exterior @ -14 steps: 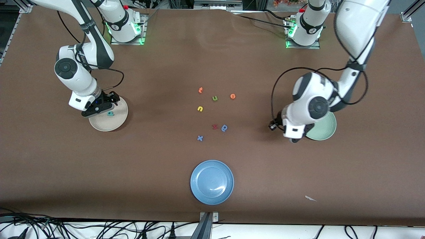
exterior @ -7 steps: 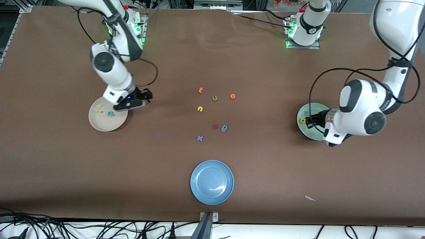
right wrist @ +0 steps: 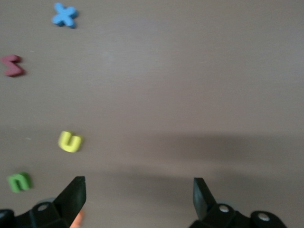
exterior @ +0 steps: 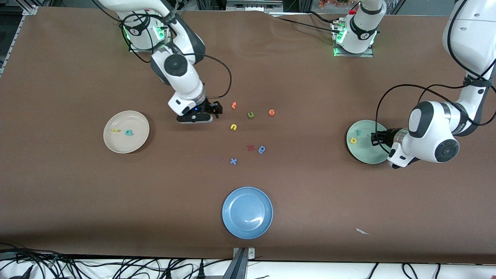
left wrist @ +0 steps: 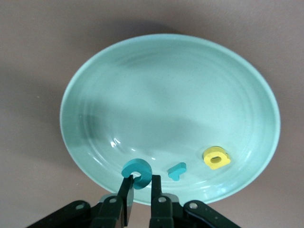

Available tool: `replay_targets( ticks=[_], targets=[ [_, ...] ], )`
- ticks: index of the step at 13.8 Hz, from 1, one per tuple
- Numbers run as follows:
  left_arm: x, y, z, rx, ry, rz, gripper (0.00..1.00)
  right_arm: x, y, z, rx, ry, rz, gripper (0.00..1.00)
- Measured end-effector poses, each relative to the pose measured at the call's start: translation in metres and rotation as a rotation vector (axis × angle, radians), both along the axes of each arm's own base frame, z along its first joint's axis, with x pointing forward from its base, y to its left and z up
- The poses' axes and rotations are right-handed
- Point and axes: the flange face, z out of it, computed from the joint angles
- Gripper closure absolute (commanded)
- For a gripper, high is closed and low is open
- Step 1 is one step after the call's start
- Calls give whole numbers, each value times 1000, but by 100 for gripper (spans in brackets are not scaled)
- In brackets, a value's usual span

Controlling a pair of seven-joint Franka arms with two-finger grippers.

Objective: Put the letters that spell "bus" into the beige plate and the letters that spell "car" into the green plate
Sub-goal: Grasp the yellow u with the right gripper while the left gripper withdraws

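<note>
Looking through your left wrist view, the left gripper [left wrist: 139, 183] pinches the teal "c" [left wrist: 137, 173] over the green plate [left wrist: 118, 76] — the right gripper [right wrist: 138, 195] hangs wide open, holding nothing.

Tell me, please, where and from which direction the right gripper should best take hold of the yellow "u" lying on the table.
The yellow "u" lies flat, apart from its neighbours. Probably best: come straight down from above with the open right gripper, a finger on each outer side of its two short arms.

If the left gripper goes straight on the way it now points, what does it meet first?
Probably the green plate: the left gripper, shut on the teal "c", points down at it. Depth is unclear.
</note>
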Motion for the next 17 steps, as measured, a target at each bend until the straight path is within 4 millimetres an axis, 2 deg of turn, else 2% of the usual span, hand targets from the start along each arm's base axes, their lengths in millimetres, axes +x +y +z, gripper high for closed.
replay_targets(
  ticks=[1, 2, 6, 8, 10, 13, 15, 17],
  targets=[
    [0, -1, -3, -2, 4, -1, 8, 3, 12, -5, -2, -5, -14, 0],
    [-1, -1, -3, -3, 5, -2, 0, 7, 22, -10, -13, -10, -25, 0],
    [4, -1, 1, -3, -8, -1, 0, 19, 66, -23, -50, -7, -68, 0],
    [15, -1, 16, -2, -48, 1, 0, 16, 81, -30, -58, -9, -86, 0],
    [32, -4, 49, 3, -118, -2, 0, 11, 90, -42, -78, -19, -102, 0],
    [60, -23, 124, -4, -244, -29, 0, 2, 99, -63, -102, -21, -117, 2],
    [72, -34, 179, -12, -291, -54, 0, 1, 102, -70, -108, -20, -124, 12],
    [76, -40, 216, -43, -319, -141, 0, 2, 102, -72, -110, -21, -126, 20]
  ],
)
